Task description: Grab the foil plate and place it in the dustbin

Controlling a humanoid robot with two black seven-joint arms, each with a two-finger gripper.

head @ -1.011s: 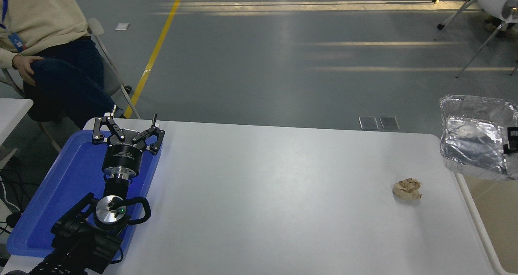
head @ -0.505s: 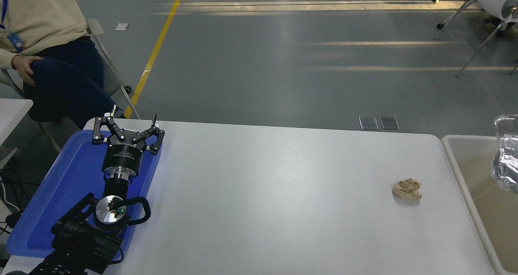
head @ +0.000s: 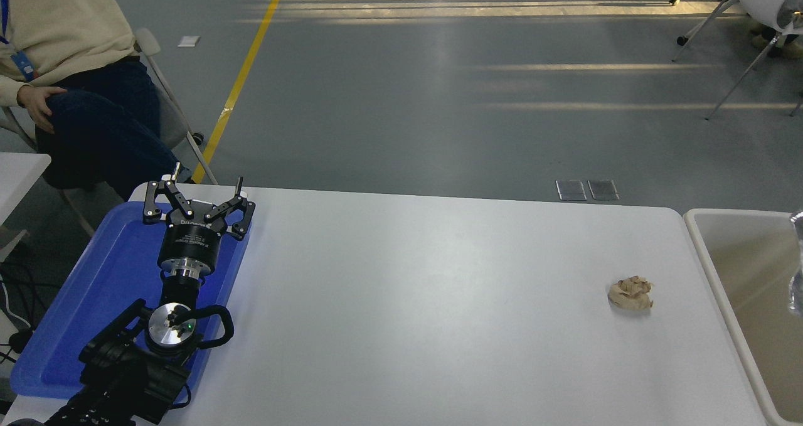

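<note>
Only a thin silver sliver of the foil plate (head: 797,269) shows at the picture's right edge, over the inside of the beige dustbin (head: 709,269) that stands against the table's right end. The rest of the plate is out of view, and I cannot tell whether it is held. My right gripper is out of view. My left gripper (head: 193,191) is open and parked over the blue tray (head: 94,300) at the lower left.
A small crumpled beige paper wad (head: 631,292) lies on the white table (head: 408,300) near its right end. A person sits on a chair (head: 157,100) beyond the table's far left corner. Chair legs stand at the top right.
The foil plate has moved right, from above the table's right end to over the dustbin, and has almost left the picture. The right gripper's tip has left view. The left arm has not moved.
</note>
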